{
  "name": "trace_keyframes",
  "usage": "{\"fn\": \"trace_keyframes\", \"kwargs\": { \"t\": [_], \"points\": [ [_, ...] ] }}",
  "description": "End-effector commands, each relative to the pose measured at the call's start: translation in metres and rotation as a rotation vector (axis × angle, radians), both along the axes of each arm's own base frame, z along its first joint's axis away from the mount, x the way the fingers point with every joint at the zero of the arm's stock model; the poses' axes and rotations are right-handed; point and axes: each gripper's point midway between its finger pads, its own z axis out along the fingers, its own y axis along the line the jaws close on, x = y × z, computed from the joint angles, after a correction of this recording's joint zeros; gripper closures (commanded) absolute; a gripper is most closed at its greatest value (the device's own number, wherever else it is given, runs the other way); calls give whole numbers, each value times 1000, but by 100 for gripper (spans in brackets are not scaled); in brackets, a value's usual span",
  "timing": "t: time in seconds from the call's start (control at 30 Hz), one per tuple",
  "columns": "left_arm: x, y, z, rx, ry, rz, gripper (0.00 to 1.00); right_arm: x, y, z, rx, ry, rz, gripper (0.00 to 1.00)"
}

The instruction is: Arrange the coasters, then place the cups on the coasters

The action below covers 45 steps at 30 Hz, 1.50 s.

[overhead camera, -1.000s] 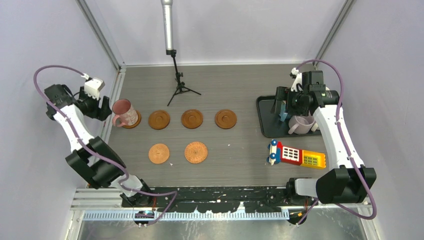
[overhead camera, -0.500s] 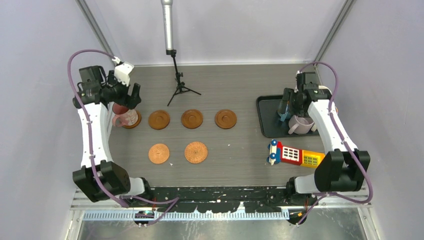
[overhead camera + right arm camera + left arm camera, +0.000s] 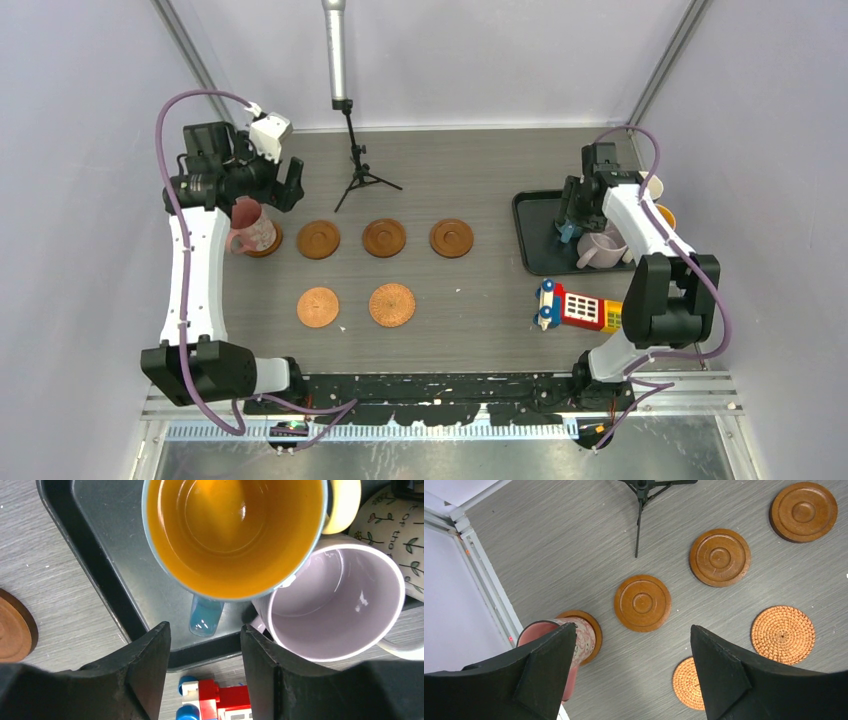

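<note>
The pink cup stands on the leftmost coaster. My left gripper hangs open just behind and right of it, holding nothing. In the left wrist view the pink cup shows past the left fingertip, with three ringed coasters and two woven coasters bare on the table. My right gripper is open over the tray, a finger on each side of the handle of the blue cup with its orange inside. The lilac cup touches it.
The black tray at the right also holds a yellow cup and a flower-printed cup. A colourful toy vehicle lies in front of the tray. A small tripod stand rises at the back centre.
My left gripper has let go of the pink cup, opened wider and swung up to the right. My right gripper has dropped towards the blue cup's handle, its jaws narrowing.
</note>
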Motion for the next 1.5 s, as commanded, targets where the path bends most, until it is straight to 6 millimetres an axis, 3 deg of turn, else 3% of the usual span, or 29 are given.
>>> {"fn": "trace_keyframes", "kwargs": {
  "t": [0.0, 0.13, 0.3, 0.47, 0.67, 0.8, 0.87, 1.0, 1.47],
  "points": [
    [-2, -9, 11, -24, -18, 9, 13, 25, 0, 9, 20, -74, -37, 42],
    [-4, -13, 11, -21, -37, -2, 12, 28, 1, 0, 25, -59, -32, 45],
    [-8, -14, 7, -22, -29, -5, 12, 29, 2, 2, 30, -66, -27, 59],
    [-9, -17, 8, -15, -56, -15, 11, 13, 14, 9, 92, -53, -23, 80],
    [-8, -19, 6, -22, -52, -7, 10, -11, 33, 15, 173, -46, -17, 85],
    [-8, -22, 1, -35, -37, -5, 7, -26, 40, 15, 213, -24, -36, 85],
    [-8, -24, -1, -43, -21, 0, 2, -35, 54, 14, 230, -10, -18, 85],
    [-12, -34, -2, -101, 27, -22, 0, -46, 67, 14, 252, -3, -9, 84],
    [-11, -62, 15, -321, 86, -7, 0, -61, 95, 0, 362, 60, -28, 57]
  ]
}}
